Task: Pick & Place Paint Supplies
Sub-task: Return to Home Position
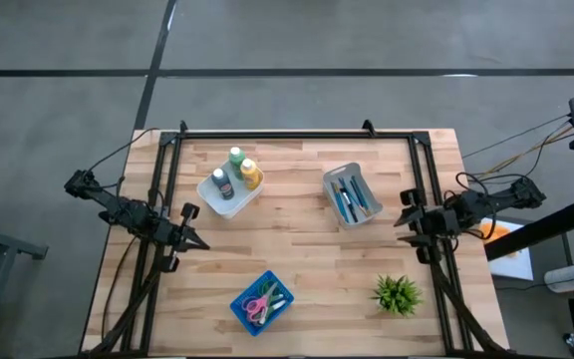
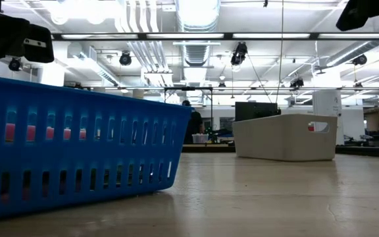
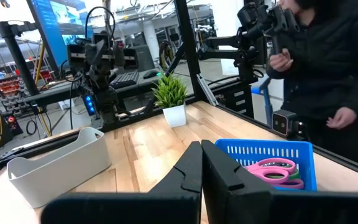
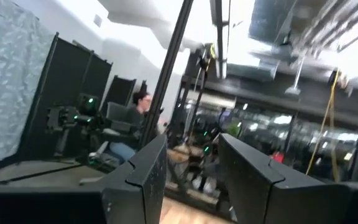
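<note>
Our white tub [image 1: 235, 206] holds three squeeze bottles [image 1: 237, 160], our grey bin [image 1: 329, 185] blue brushes [image 1: 347, 199]; left jaws closed, right jaws parted.

Left gripper [image 3: 201, 150] — fingers together, right gripper [image 4: 192, 149] — fingers apart

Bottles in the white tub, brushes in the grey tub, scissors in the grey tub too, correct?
Not quite: the scissors lie in the blue bin, not in the grey tub with the brushes. The high view shows it. The bottles are in the white tub.
</note>
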`<state>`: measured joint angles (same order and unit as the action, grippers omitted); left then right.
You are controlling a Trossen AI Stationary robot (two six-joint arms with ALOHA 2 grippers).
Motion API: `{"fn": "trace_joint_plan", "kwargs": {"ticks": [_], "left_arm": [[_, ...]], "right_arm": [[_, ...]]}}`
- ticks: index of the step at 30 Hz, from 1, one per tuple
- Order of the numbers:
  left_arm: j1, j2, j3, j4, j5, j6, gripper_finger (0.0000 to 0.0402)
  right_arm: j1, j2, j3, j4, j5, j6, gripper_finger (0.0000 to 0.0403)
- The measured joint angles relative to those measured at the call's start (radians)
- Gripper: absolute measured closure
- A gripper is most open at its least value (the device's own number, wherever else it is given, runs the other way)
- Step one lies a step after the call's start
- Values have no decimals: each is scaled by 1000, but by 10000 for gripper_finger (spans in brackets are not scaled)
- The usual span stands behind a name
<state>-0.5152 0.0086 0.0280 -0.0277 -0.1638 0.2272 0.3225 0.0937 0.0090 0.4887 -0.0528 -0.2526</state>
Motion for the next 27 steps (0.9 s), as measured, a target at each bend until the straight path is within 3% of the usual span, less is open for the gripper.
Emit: {"fn": "trace_joint_plan", "kwargs": {"ticks": [10,27], "left_arm": [[0,0,0,0,0,0,401],[0,0,0,0,0,0,401]], "right_arm": [[0,0,0,-93,1,144,260],[0,0,0,-93,1,141,260]]}}
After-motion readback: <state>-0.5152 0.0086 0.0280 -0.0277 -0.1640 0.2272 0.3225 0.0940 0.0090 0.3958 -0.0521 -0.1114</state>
